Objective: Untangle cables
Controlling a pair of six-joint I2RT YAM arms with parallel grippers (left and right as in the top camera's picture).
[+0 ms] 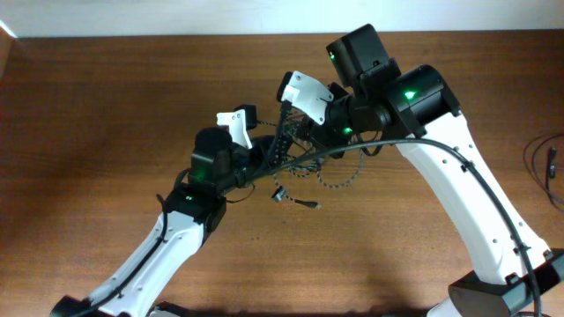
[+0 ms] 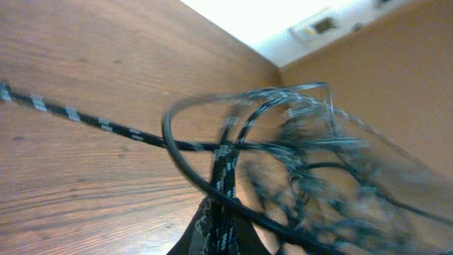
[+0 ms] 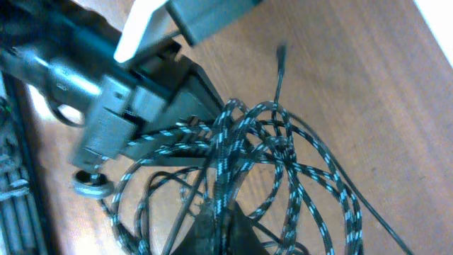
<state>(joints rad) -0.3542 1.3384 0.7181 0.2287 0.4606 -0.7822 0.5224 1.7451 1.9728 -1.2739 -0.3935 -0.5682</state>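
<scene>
Cables point(image 1: 284, 145), speckled braid point(image 3: 225, 152) and thin black, hang knotted between the arms point(image 1: 458, 176) over the brown wooden counter point(image 1: 106, 132); left hand point(image 2: 221, 230) clenches the speckled braid; right hand point(image 3: 216, 227), cannot tell; ease apart slowly.

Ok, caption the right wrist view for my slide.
Tangled loops of braided speckled cable over the wooden table.
</scene>
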